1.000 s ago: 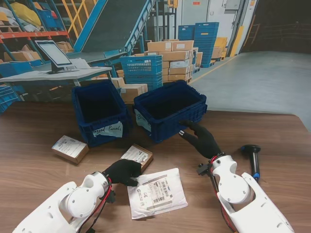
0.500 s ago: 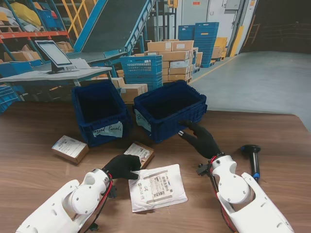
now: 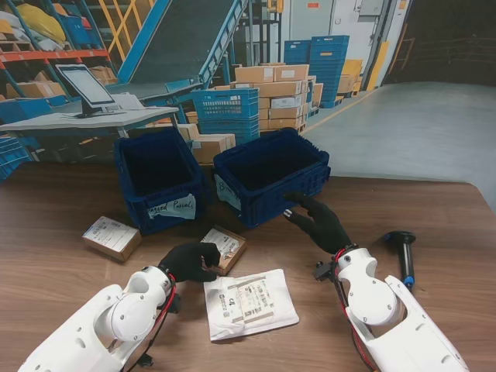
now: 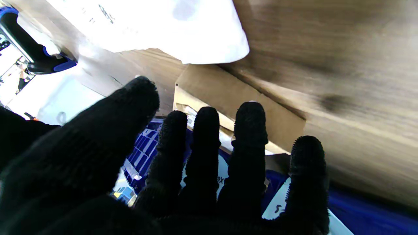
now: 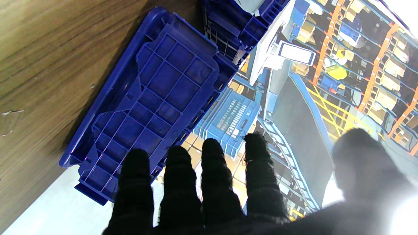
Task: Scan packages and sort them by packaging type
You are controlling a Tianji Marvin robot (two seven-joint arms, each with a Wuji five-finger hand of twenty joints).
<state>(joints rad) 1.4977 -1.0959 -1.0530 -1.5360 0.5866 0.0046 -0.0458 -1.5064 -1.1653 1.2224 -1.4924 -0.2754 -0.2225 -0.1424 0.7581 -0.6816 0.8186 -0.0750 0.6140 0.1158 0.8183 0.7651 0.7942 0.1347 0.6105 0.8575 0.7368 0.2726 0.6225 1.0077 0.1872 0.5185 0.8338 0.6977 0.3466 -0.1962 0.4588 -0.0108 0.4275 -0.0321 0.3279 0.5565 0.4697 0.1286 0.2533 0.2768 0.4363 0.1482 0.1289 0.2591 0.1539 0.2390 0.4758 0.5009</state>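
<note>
Cardboard box [image 3: 221, 246] lies at twelve o'clock from the white mailer [image 3: 249, 303], under the left hand [image 3: 188, 261], fingers [image 4: 249, 130] spread, holding nothing. Curl them round both edges before lifting. Right hand [image 3: 322, 225] hovers empty, fingers apart.

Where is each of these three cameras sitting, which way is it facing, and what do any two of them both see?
Stand view: above the shoulders, looking down the wooden table; both arms, left hand and right hand show.
Left wrist view: along the left hand, toward the cardboard box and white mailer.
Right wrist view: along the right hand, toward the right blue crate.
Shared: stand and left wrist views both show the cardboard box, white mailer and scanner.
</note>
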